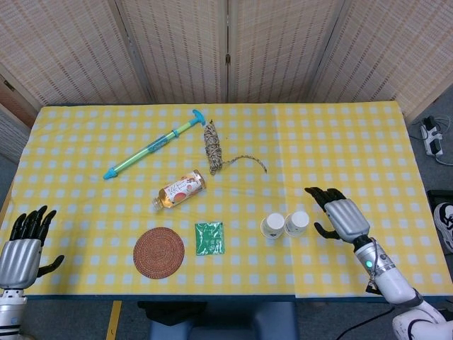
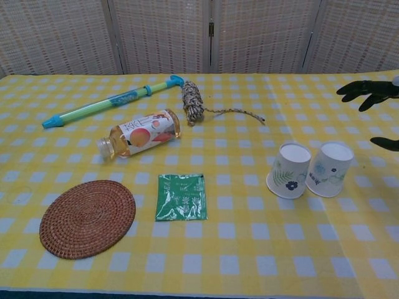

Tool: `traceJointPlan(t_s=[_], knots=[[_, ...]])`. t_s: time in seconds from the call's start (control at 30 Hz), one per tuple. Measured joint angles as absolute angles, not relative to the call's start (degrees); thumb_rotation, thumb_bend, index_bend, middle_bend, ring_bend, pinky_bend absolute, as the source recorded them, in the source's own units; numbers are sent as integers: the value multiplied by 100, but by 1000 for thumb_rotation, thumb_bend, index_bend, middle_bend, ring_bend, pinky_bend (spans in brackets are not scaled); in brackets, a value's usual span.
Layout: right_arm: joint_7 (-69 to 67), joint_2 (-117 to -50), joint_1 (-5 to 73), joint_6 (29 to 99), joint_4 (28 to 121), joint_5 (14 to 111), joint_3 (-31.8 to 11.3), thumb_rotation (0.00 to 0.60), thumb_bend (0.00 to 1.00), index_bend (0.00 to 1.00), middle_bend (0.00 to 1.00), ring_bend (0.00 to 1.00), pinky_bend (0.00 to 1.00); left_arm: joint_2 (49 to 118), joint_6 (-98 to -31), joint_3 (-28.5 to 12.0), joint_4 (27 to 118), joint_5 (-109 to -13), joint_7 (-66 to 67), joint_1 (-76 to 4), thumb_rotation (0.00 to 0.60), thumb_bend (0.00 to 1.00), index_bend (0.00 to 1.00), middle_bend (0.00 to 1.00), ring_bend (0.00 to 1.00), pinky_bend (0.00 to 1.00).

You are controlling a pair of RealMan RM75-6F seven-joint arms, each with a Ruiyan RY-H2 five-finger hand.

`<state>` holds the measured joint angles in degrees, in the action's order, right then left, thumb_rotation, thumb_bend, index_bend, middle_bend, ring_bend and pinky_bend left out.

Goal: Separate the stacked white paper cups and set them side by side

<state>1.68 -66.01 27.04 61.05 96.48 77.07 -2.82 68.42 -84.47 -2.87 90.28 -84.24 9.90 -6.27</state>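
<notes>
**Spotter:** How many cups do you count, and where?

**Me:** I count two white paper cups. The left cup point(image 1: 272, 225) and the right cup point(image 1: 297, 222) stand mouth-down and side by side on the worktop point(image 1: 340, 156), rims touching or very nearly so; I cannot tell which. Both lean a little in the chest view. From the worktop's centre they sit at about four o'clock.

**Spotter:** Your robot hands?

**Me:** Two. My right robot hand point(image 1: 341, 215) is at three o'clock of the right cup, near it but apart, fingers spread and holding nothing. In the chest view only its dark fingertips point(image 2: 368, 88) show at the right edge. My left robot hand point(image 1: 21, 242) hangs off the worktop's near-left corner, at about eight o'clock, fingers apart, also holding nothing.

**Spotter:** Anything else on there?

**Me:** One of each. A water squirter point(image 1: 152, 145) lies at about eleven o'clock, a rope bundle point(image 1: 213, 146) just beside its handle end with a loose tail running toward three o'clock. A juice bottle point(image 1: 181, 190) lies on its side near the centre. At the bottle's six o'clock are a round woven coaster point(image 1: 158, 252) and, just at the coaster's three o'clock, a green packet point(image 1: 209, 237), which lies at nine o'clock of the left cup.
</notes>
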Motion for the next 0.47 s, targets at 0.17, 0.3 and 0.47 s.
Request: traceJointPlan(t_s=[0.17, 0.3, 0.47], knots=[[158, -6460, 2232, 7065, 9748, 8037, -233, 600, 449, 87, 31, 127, 107, 6928, -8617, -301, 8921, -8616, 857, -634, 600, 241, 90, 56, 60, 0], [97, -6425, 1701, 7987, 9718, 8462, -113, 600, 449, 87, 10, 95, 69, 7016, -8763, -326, 8928, -8722, 949, -633, 600, 241, 94, 56, 60, 0], [-82, -6459, 1118, 8706, 9569, 8923, 76, 600, 449, 87, 11, 88, 59, 7075, -8861, -312, 9012, -8881, 1150, -634, 600, 241, 95, 56, 60, 0]])
